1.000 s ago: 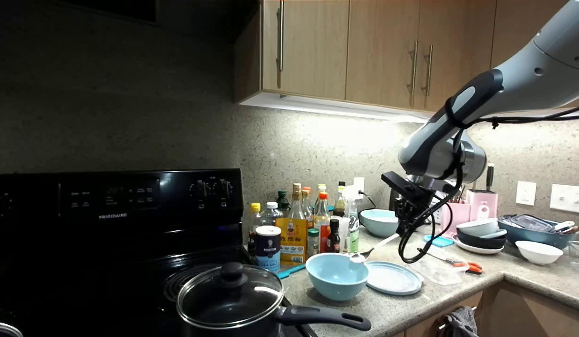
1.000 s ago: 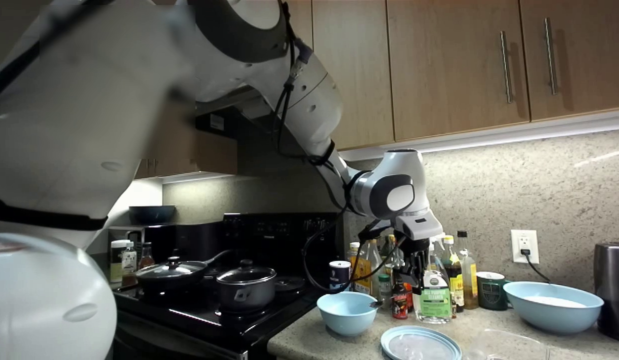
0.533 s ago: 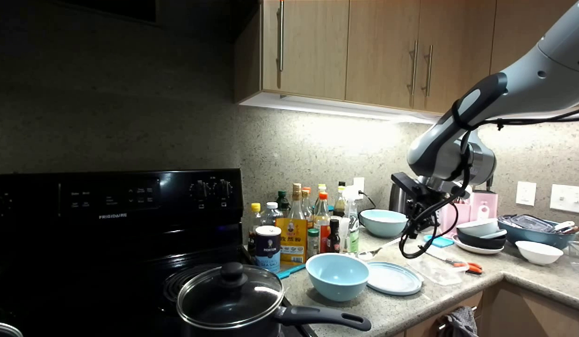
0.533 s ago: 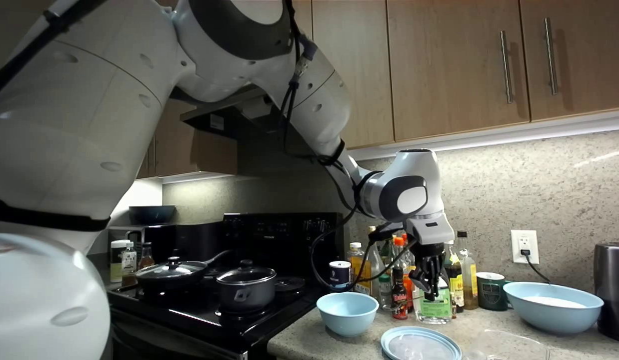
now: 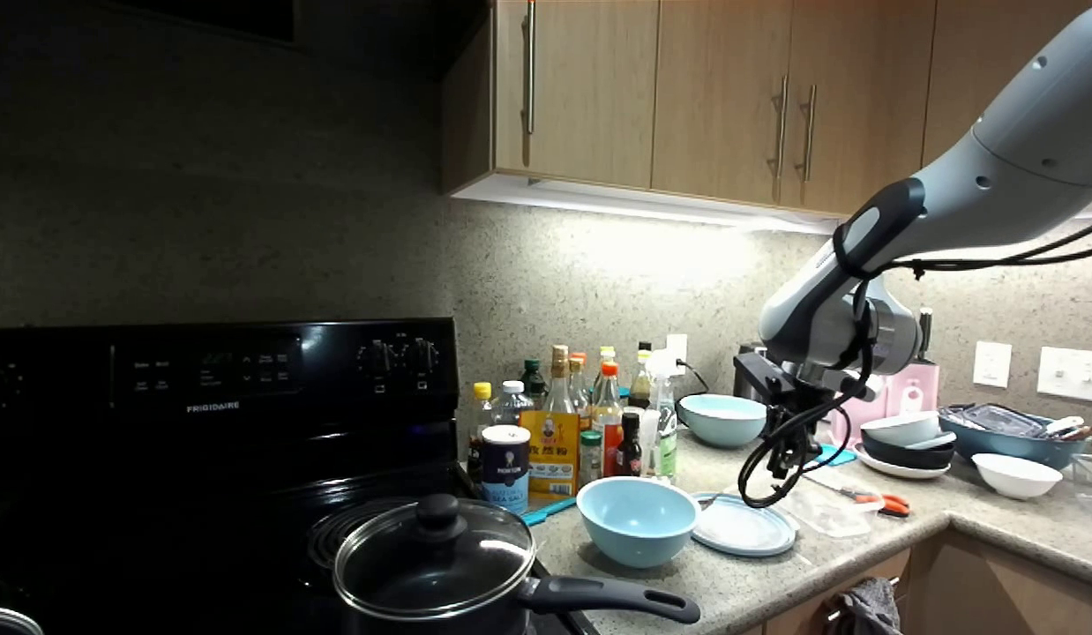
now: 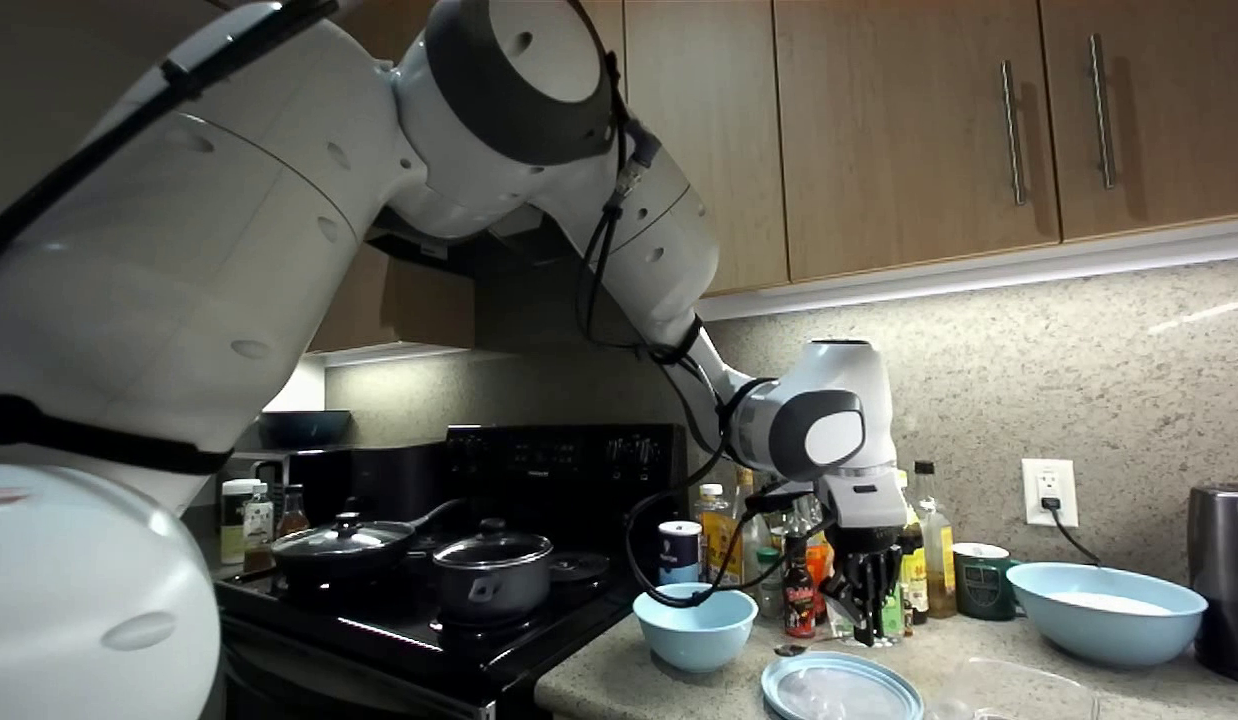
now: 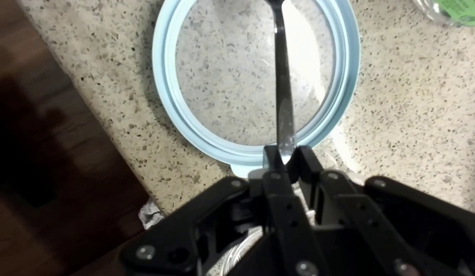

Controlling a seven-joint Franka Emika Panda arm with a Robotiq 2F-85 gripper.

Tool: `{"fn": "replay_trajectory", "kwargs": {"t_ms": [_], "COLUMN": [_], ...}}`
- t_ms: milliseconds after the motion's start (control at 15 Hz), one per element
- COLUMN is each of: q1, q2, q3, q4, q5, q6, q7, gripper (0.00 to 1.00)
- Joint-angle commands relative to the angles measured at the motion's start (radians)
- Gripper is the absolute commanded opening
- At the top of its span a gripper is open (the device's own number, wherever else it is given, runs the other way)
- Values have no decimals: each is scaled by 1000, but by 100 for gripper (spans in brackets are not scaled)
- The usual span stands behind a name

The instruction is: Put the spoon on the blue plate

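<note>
The tool [image 7: 286, 161] is narrow, pinched on the spoon [image 7: 282, 73] at the end of its handle. In the wrist view the handle reaches out across the plate [image 7: 165, 76], and the head is mostly cut off at the top. In both exterior views the head shows by the plate's edge, on the side toward the bowl [image 5: 639, 520]; whether it touches either I cannot tell.

That long reach is probably the main hazard. If the tool lets go here, the spoon may land with its head beyond the rim, see-saw and slide to the desk [image 7: 410, 115]; the cause would be releasing before it is drawn back over the middle. Going lower, the head might meet the bowl or the rim first, and since the grip takes only the handle's end, the spoon could twist or droop. Pressing the handle on the near rim might tip or shift the plate. The clear tub [image 6: 1024, 685] lies just beside the plate, on the tool's side, so coming down could knock it.
</note>
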Motion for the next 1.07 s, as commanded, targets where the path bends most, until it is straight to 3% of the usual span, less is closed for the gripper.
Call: {"fn": "replay_trajectory", "kwargs": {"t_ms": [0, 267, 467, 533, 667, 1000], "q1": [15, 15, 4, 5, 5, -3], "q2": [42, 76, 98, 106, 114, 118], "q3": [-25, -27, -4, -1, 6, 24], "q4": [36, 71, 107, 121, 138, 159], "q5": [-28, -39, -29, -32, -32, -23], "q6": [-9, -19, -31, -39, -52, -71], "q7": [123, 190, 165, 163, 160, 142], "gripper": [4, 4, 4, 40, 47, 78]}}
